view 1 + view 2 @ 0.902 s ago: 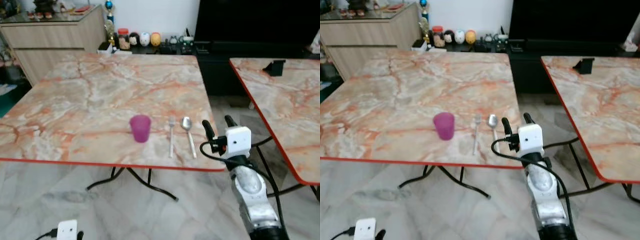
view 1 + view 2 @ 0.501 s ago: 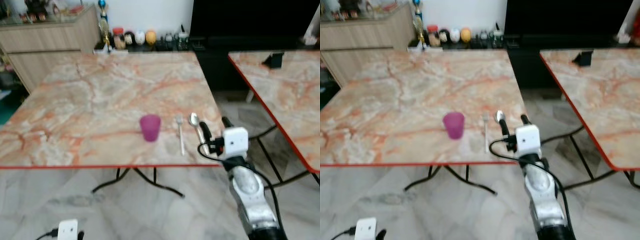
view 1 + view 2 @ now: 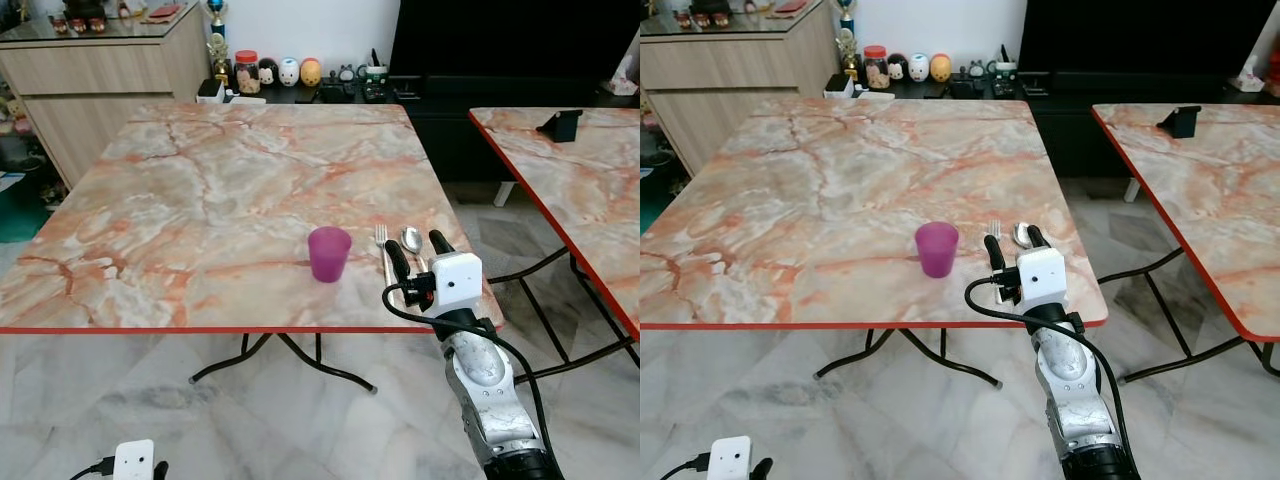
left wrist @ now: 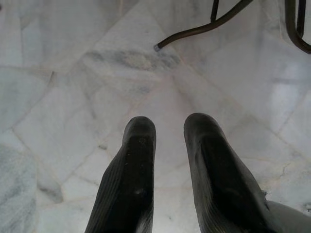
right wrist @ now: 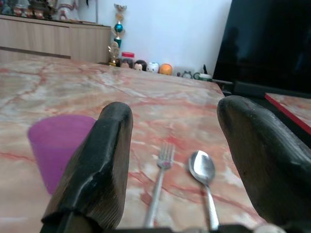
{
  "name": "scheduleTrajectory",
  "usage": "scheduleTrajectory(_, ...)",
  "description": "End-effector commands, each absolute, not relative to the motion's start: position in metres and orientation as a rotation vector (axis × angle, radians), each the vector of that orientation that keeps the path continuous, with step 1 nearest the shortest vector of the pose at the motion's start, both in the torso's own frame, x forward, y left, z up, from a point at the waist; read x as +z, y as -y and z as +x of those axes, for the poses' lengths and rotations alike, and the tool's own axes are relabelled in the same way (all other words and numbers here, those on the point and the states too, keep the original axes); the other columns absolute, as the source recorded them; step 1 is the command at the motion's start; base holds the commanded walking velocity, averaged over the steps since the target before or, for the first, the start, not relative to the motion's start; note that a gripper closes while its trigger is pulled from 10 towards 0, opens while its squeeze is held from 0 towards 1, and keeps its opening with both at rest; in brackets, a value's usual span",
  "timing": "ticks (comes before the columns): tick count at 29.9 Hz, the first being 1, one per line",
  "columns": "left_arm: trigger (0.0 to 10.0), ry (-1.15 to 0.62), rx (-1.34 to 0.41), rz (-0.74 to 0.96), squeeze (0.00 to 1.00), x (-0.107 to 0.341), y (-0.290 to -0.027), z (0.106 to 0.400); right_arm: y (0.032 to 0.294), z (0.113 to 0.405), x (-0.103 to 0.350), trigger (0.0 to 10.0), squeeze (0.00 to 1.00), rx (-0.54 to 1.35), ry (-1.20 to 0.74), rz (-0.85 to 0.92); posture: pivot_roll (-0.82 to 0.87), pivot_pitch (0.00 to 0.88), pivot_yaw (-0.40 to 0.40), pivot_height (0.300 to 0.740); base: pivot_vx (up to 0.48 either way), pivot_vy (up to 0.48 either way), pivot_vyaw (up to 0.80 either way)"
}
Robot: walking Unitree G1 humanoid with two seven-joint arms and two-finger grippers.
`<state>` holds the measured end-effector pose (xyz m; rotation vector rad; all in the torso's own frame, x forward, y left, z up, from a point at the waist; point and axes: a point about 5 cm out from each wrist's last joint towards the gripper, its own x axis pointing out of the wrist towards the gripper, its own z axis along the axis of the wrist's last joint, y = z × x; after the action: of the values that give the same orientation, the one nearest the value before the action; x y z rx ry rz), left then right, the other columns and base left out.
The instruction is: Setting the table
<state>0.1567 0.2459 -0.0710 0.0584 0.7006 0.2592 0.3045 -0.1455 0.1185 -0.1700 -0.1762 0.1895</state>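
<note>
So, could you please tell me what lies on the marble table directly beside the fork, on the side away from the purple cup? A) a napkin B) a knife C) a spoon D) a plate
C, since the spoon lies parallel to the fork on the marble table, on the side away from the purple cup, with the open right end effector hovering over the handles.

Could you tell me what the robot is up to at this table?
It is setting the table. The right gripper hangs open over the near edge of the marble table, lined up with the fork and spoon lying side by side beside the purple cup. Nothing is held. The left gripper hangs idle above the floor.
</note>
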Motion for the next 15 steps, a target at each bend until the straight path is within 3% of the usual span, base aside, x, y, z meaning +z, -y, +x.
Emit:
scheduleTrajectory(1, 10.0, -0.696, 0.245, 0.058, 0.0, -0.071, -0.243, 0.157, 0.148, 0.306, 0.119, 10.0, 0.0, 0.176, 0.178, -0.166, 0.04, 0.0, 0.014, 0.74, 0.0, 0.0, 0.0)
scheduleTrajectory(15, 10.0, -0.709, 0.245, 0.064, 0.0, -0.073, -0.245, 0.153, 0.17, 0.31, 0.116, 10.0, 0.0, 0.07, 0.131, -0.135, 0.04, 0.0, 0.017, 0.74, 0.0, 0.0, 0.0)
